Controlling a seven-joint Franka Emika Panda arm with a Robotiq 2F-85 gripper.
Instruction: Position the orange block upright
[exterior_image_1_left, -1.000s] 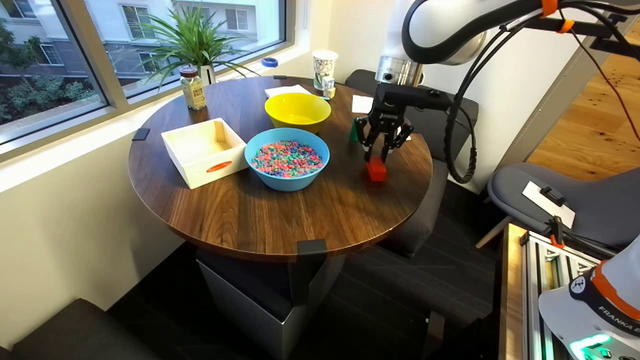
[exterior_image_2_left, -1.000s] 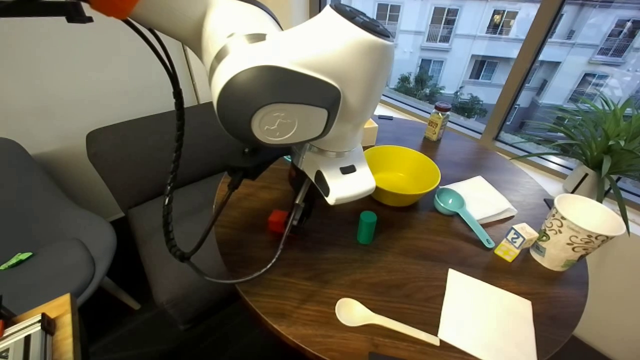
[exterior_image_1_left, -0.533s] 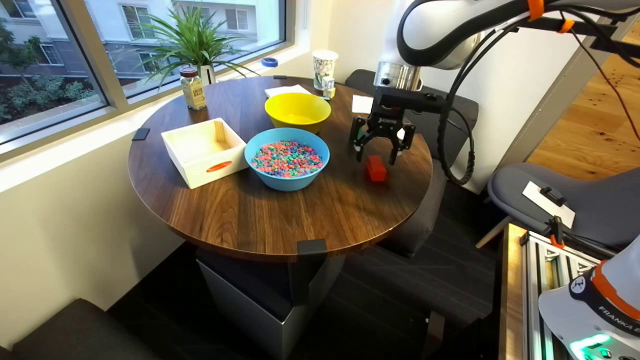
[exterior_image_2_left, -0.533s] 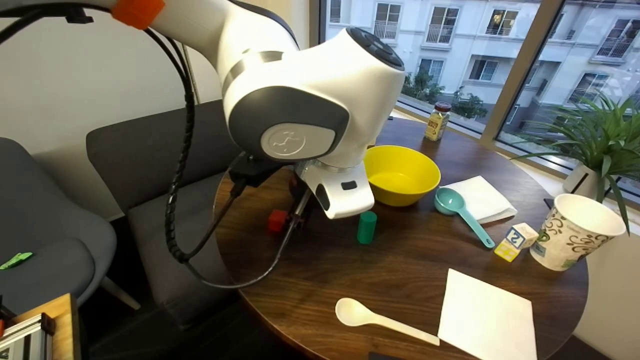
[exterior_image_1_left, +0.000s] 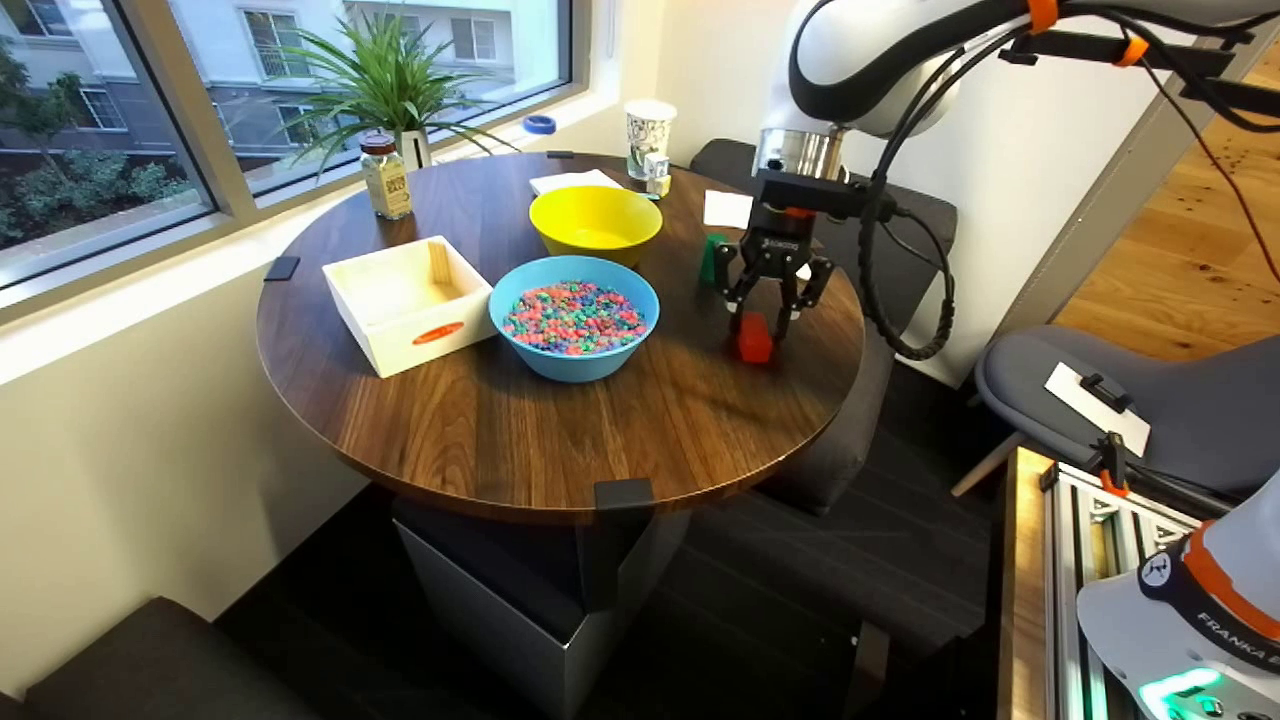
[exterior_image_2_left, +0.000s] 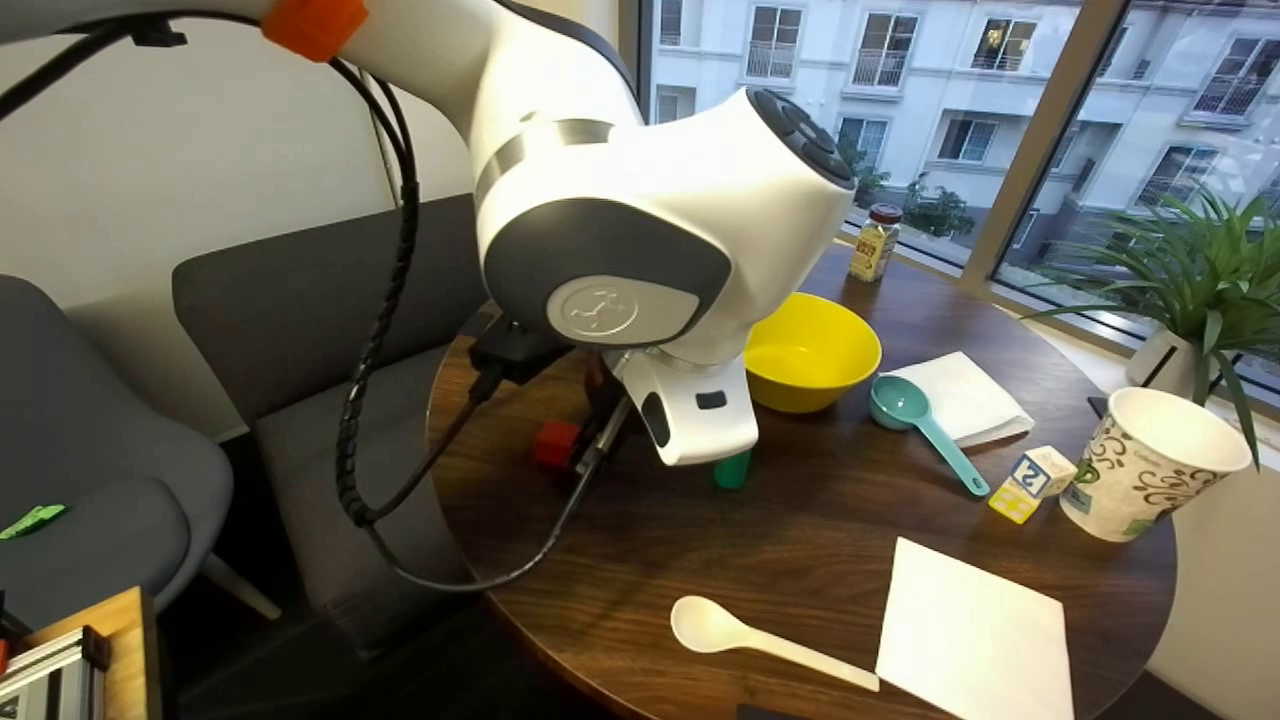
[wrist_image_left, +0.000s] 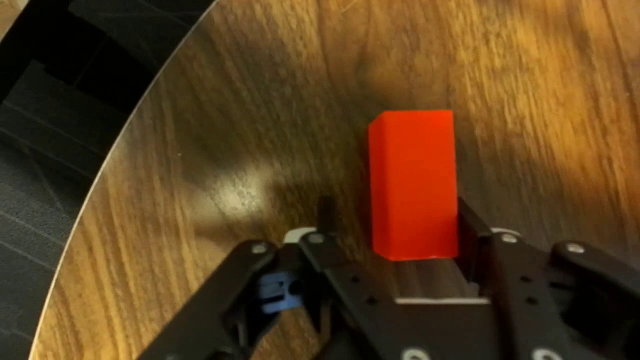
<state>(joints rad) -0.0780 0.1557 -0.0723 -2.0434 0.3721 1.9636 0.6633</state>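
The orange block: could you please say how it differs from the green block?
The orange block is red-orange, the green block green. The orange block is flat-faced; the green block looks rounded. The orange block lies flat; the green block stands upright. Both rest on the table.

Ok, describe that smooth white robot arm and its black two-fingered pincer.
The arm has a dark grey oval panel with a pale logo badge, an orange band and ribbed black cable; its white base reads FRANKA. The pincer has hinged links and silver screws.
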